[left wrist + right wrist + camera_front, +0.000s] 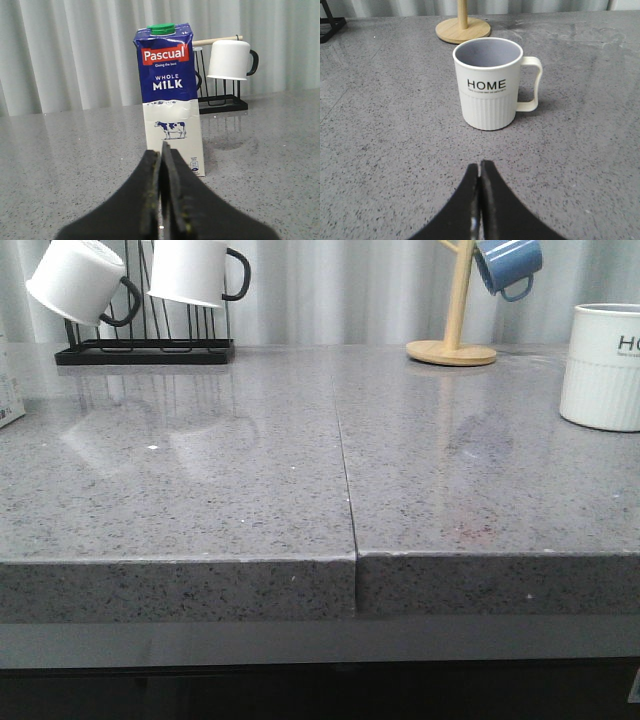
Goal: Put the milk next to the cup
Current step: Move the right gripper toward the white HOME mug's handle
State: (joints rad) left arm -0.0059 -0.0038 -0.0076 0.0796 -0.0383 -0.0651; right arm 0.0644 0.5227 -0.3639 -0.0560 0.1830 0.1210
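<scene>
The milk (169, 95) is a tall white carton with a blue top and a green cap, standing upright on the grey counter. Only its edge (8, 380) shows at the far left of the front view. My left gripper (160, 150) is shut and empty, a short way in front of the carton. The cup (488, 82), a white ribbed mug with "HOME" on it, stands upright at the far right of the counter (602, 365). My right gripper (481, 167) is shut and empty, short of the mug. Neither arm shows in the front view.
A black rack (145, 348) with two white black-handled mugs (75, 280) stands at the back left. A wooden mug tree (452, 348) with a blue mug (508, 265) stands at the back right. A seam (346, 480) runs down the counter's middle.
</scene>
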